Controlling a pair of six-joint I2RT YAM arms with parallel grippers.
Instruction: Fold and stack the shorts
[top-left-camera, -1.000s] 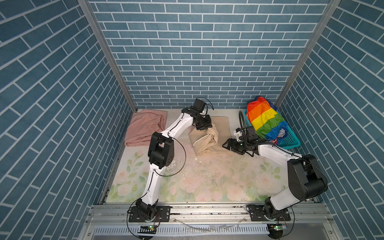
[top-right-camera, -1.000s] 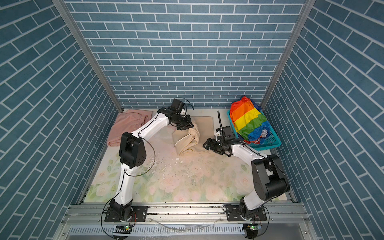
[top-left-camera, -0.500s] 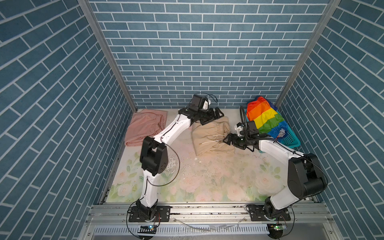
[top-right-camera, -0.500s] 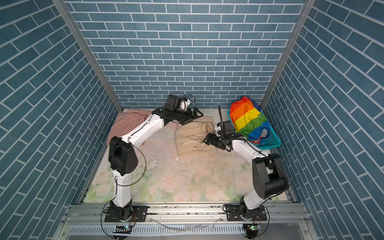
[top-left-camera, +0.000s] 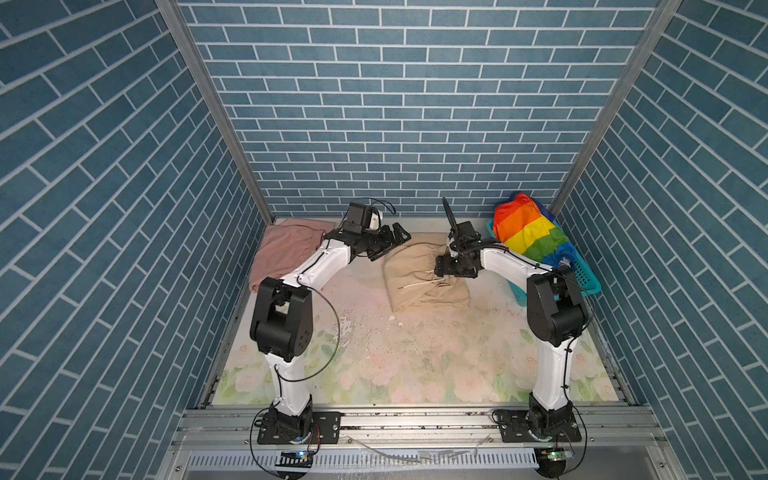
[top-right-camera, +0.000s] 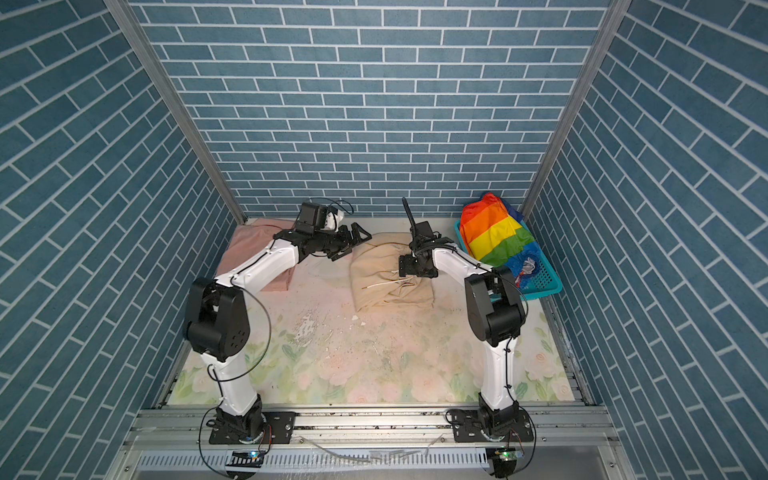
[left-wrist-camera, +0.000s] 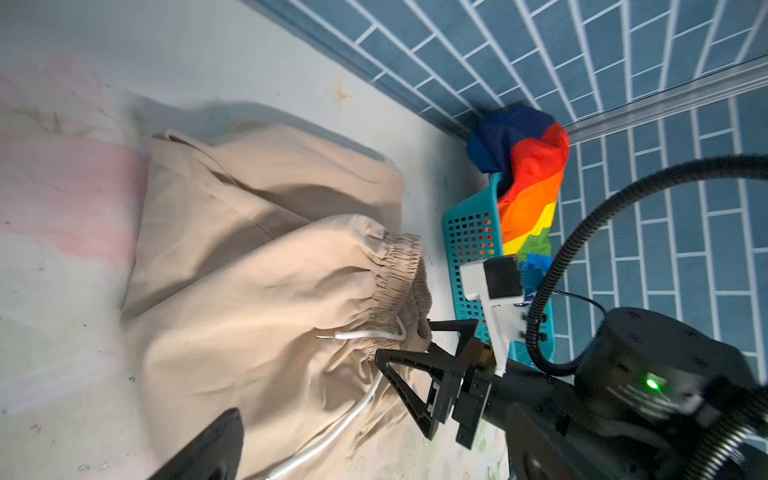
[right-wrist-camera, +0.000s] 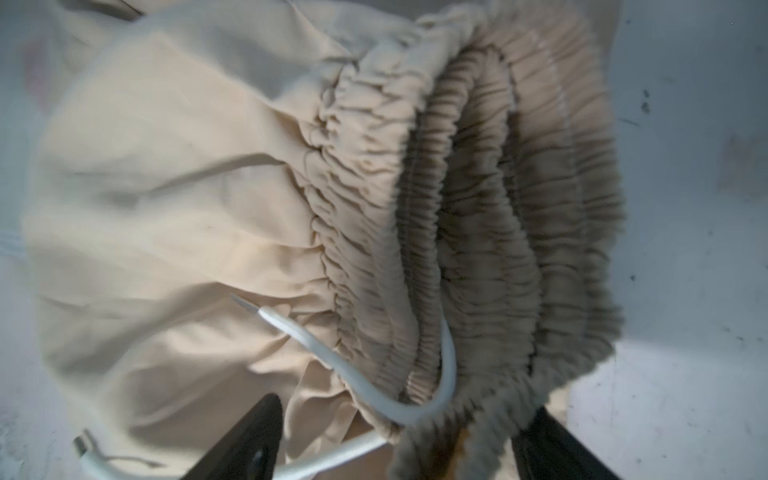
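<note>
The beige shorts (top-left-camera: 424, 278) (top-right-camera: 390, 278) lie folded at the table's back middle, white drawstring on top. My right gripper (top-left-camera: 445, 266) (right-wrist-camera: 403, 449) is open, its fingers (right-wrist-camera: 257, 436) straddling the bunched elastic waistband (right-wrist-camera: 478, 216) without pinching it; the left wrist view shows this too. My left gripper (top-left-camera: 395, 243) (top-right-camera: 353, 241) hangs open and empty just left of the beige shorts' back edge. The pink shorts (top-left-camera: 286, 249) (top-right-camera: 249, 245) lie folded at the back left. The rainbow-striped shorts (top-left-camera: 528, 228) (left-wrist-camera: 528, 187) are draped over the basket.
The teal perforated basket (top-left-camera: 586, 278) (top-right-camera: 544, 282) stands at the back right against the wall. Blue brick walls close in the back and both sides. White flecks (top-left-camera: 390, 318) dot the floral mat (top-left-camera: 415, 365) in front of the beige shorts.
My left gripper opened and let go of the beige shorts, which dropped flat onto the table. The right gripper moved in from the right onto their waistband.
</note>
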